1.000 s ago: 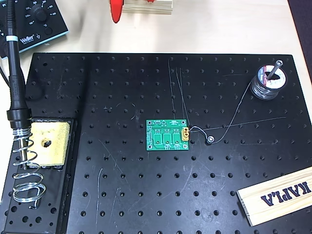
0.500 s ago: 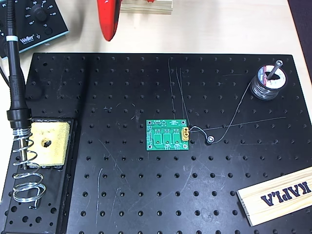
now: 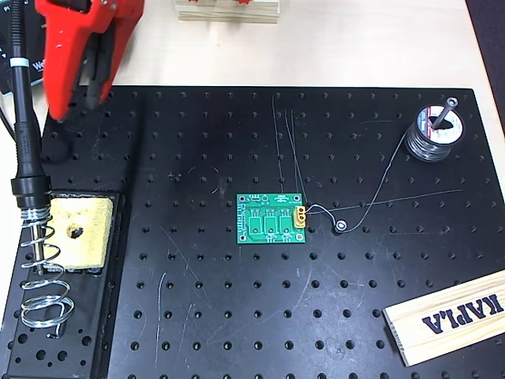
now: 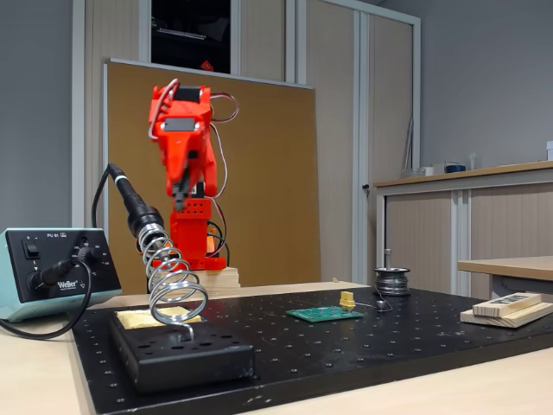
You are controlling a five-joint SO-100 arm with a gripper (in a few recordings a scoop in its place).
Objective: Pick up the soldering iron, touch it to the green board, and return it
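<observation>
- Gripper (image 3: 75,110), red, hangs in the air above the top-left corner of the black perforated board (image 3: 237,316), jaws slightly apart, holding nothing.
- Soldering iron (image 3: 24,118) rests in the coil-spring stand (image 3: 41,284) at the left edge, beside a yellow sponge (image 3: 77,233).
- Green board (image 3: 272,219) lies flat mid-board, well apart from the gripper.
</observation>
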